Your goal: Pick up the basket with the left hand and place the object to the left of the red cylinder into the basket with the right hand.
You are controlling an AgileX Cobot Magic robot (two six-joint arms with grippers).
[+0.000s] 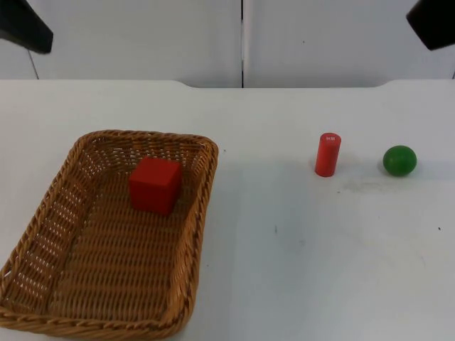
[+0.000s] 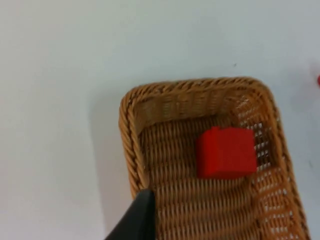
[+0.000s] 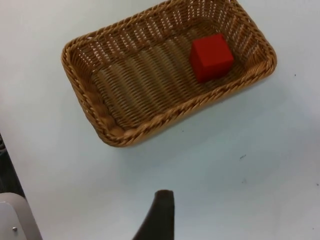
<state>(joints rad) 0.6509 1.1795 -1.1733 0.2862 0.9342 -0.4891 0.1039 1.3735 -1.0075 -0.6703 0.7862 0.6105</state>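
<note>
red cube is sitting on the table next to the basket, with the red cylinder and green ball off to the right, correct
Not quite. In the top view the red cube lies inside the basket, on its woven floor near the far end, not on the table beside it. The red cylinder and green ball do stand off to the right.

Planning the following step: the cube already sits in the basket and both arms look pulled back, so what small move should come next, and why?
Probably none beyond waiting. The red cube lies inside the wicker basket, which rests on the table. Only the red cylinder and green ball remain outside, so the placing looks done.
</note>
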